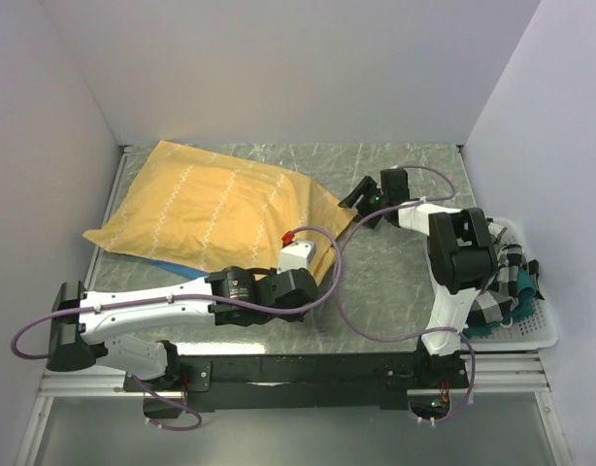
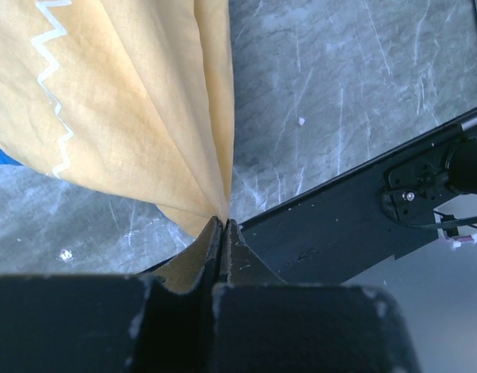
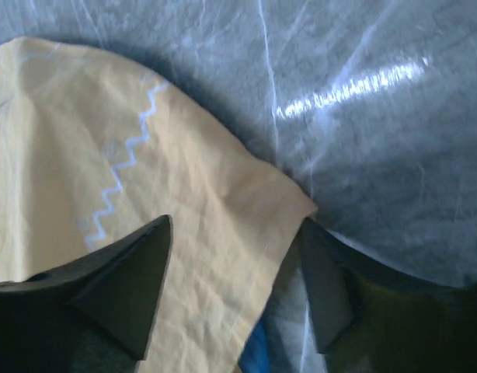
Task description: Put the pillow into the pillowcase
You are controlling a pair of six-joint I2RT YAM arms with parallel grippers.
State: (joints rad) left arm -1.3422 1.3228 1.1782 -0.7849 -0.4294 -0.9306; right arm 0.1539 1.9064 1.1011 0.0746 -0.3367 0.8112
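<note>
The pillowcase (image 1: 215, 209) lies puffed up at the left middle of the table, mustard-yellow zigzag side up, with a sliver of its blue side (image 1: 177, 264) at the near edge. The pillow does not show in any view. My left gripper (image 1: 313, 250) is shut on the pillowcase's near right edge; in the left wrist view the yellow cloth (image 2: 130, 101) fans out from the closed gripper (image 2: 224, 221). My right gripper (image 1: 359, 206) is open at the pillowcase's right corner; in the right wrist view the gripper (image 3: 237, 224) straddles the yellow corner (image 3: 145, 179) without gripping it.
A white basket (image 1: 541, 325) at the right edge holds a black-and-white checked cloth (image 1: 492, 301) and some green cloth. White walls enclose the back and both sides. A black rail (image 1: 308, 369) runs along the near edge.
</note>
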